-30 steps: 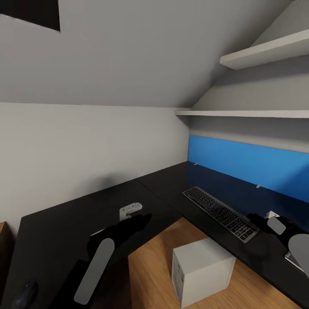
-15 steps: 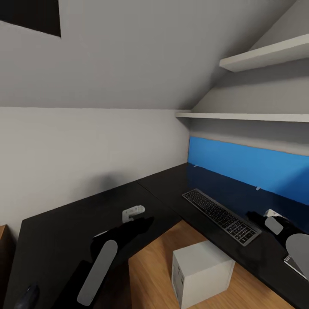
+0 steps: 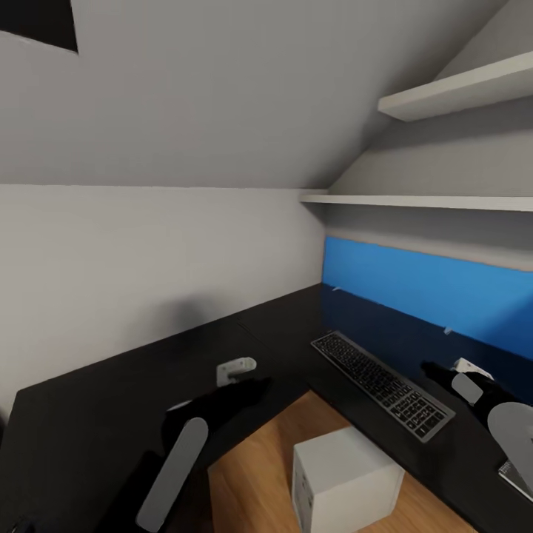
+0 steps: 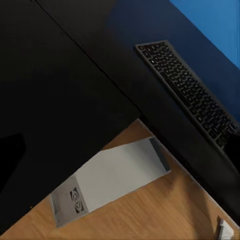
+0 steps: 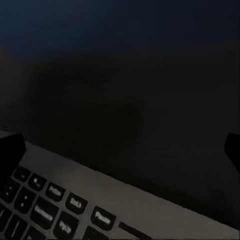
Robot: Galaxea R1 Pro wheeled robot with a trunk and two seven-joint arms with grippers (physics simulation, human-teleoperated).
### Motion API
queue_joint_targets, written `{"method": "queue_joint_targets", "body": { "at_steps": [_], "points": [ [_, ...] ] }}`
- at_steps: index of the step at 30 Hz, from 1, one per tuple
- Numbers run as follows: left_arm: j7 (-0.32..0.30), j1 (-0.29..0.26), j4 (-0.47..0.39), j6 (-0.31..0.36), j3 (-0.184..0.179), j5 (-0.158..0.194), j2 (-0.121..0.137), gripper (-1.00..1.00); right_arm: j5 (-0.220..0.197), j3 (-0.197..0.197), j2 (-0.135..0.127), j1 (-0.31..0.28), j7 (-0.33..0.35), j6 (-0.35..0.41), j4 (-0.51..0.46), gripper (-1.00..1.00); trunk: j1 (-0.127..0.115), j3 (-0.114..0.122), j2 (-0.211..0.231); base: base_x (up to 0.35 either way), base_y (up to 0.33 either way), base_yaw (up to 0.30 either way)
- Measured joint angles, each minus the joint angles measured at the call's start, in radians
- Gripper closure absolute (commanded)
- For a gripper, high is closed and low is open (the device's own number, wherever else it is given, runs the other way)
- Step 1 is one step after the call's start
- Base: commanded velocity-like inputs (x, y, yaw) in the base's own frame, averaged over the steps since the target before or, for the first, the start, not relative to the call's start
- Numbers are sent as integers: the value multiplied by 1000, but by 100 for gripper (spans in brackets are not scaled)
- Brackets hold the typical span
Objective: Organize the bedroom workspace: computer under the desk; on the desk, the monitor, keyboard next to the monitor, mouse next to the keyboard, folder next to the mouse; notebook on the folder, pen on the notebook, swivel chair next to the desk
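The black L-shaped desk (image 3: 111, 400) wraps around me, its blue back panel (image 3: 429, 285) at the right. The keyboard (image 3: 381, 385) lies on the right wing. On the wood floor in the desk's inner corner stands the pale computer (image 3: 344, 481), also seen from above (image 4: 112, 180). My left gripper (image 3: 254, 385) hovers over the desk's corner section, open, two dark fingers (image 4: 10, 150) showing. Past the keyboard's near end, my right gripper (image 3: 438, 369) is open above the bare desk top, its fingertips (image 5: 10, 152) wide apart with the keyboard's edge (image 5: 60, 200) just beside them. Monitor, folder, pen and swivel chair are out of view; the notebook shows partly at the right edge, and a sliver of the mouse at the bottom left.
Two white shelves (image 3: 444, 198) hang on the wall above the blue panel, under a sloped ceiling. The notebook lies on the desk by my right arm, mostly hidden. Wood floor (image 3: 252, 474) shows between the desk wings.
The head view has shifted a little. Both arms have edged slightly forward over the desk; neither holds anything.
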Motion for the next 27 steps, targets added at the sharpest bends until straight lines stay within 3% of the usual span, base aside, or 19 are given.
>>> {"method": "queue_joint_targets", "body": {
  "at_steps": [1, 2, 6, 12, 27],
  "points": [
    [0, 0, 0, 0, -13, 0, 1, -100, 0, -1, 4, 0, 0, 0, 0, -100, 0, 0, 0, 39, -44, 0],
    [1, 0, 0, 0, -40, -39, -1, -100, -1, -2, 13, 0, 26, 1, 2, -100, 0, 0, 0, 31, -35, 0],
    [1, 0, 0, 0, -42, -67, -2, -100, 0, -3, 14, 1, 82, 2, 1, -100, 0, 0, 0, 102, -23, 0],
    [2, 0, 0, 0, -42, -68, -1, -100, -1, -3, 14, 1, 85, 4, 5, -100, 0, 0, 0, 74, -11, 0],
    [0, 0, -1, 0, -42, -70, 0, -100, -10, -5, 8, 1, 85, 92, 16, -100, 0, 0, 0, 6, -1, 0]
  ]
}}
